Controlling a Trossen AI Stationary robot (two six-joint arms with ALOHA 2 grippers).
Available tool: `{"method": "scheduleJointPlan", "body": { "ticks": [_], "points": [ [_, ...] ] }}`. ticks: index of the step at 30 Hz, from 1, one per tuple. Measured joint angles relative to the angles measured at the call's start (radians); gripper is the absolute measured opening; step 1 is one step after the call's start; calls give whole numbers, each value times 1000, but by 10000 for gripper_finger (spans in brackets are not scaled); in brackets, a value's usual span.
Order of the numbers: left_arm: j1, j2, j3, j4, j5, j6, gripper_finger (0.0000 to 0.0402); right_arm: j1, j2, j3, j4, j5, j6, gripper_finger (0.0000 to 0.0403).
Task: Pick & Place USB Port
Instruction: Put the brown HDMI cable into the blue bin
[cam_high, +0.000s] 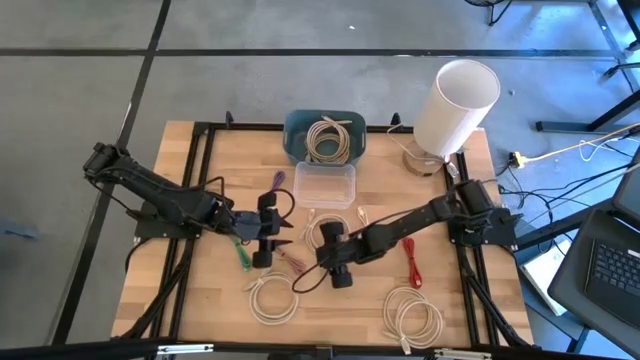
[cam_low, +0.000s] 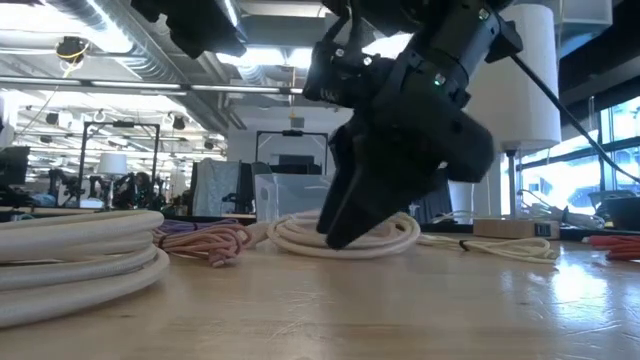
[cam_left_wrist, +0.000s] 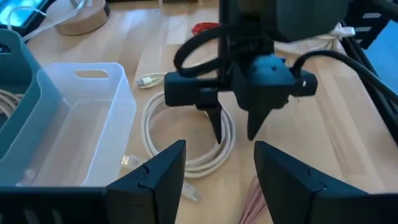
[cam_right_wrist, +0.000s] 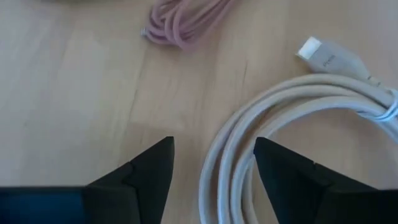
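right gripper (cam_right_wrist: 213, 163), fingers apart and holding nothing, hangs over the white cable (cam_right_wrist: 280, 124) at table centre; a pink cable (cam_right_wrist: 180, 22) lies beyond. left gripper (cam_left_wrist: 217, 171), also apart and empty, sits at its 9 o'clock. clear bin (cam_high: 324, 184) and blue bin (cam_high: 295, 130) stand at 12 o'clock.

White cable coil (cam_right_wrist: 249, 149) cut off by right wrist view's edge, pink cable (cam_right_wrist: 180, 22) likewise
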Motion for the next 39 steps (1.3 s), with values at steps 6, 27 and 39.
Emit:
{"method": "scheduleJointPlan", "body": {
  "ticks": [6, 27, 39],
  "points": [
    [-2, 0, 0, -3, 4, 3, 187, -3, 8, -4, -22, 54, 47, 190],
    [-2, 0, 0, -5, 50, 2, 186, 119, -95, 87, -220, 80, 235, 17],
    [-2, 0, 0, 3, 50, 2, 185, -30, -132, 251, -536, 574, 34, 17]
  ]
}}
